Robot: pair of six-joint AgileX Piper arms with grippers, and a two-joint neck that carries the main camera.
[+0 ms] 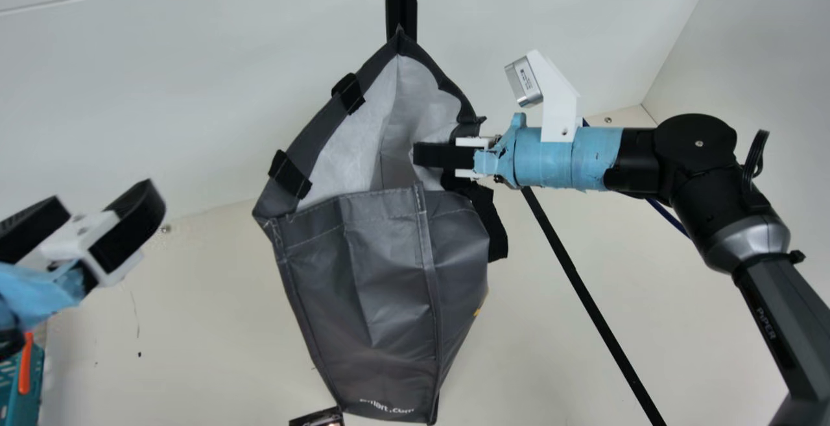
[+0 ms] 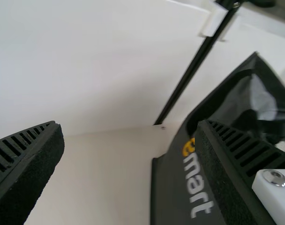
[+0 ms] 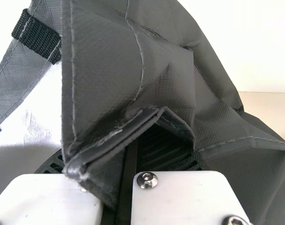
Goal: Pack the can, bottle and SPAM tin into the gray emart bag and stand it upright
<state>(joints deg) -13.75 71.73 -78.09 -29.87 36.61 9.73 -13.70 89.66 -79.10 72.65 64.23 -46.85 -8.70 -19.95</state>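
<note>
Your right tool [image 1: 421, 155] pinches the right rim of the gray emart bag [image 1: 386, 296], mid-scene; your left tool [image 1: 100, 199] spreads wide, left of it; the bag's mouth gapes on pale lining; your main view shows a teal basket [image 1: 32, 384] near left; your left wrist view, yellow-and-white print [image 2: 197, 187].

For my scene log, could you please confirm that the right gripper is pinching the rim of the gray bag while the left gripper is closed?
Not quite: the left gripper is open, its fingers well apart in the left wrist view. The right gripper is indeed pinching the rim of the gray bag.
</note>
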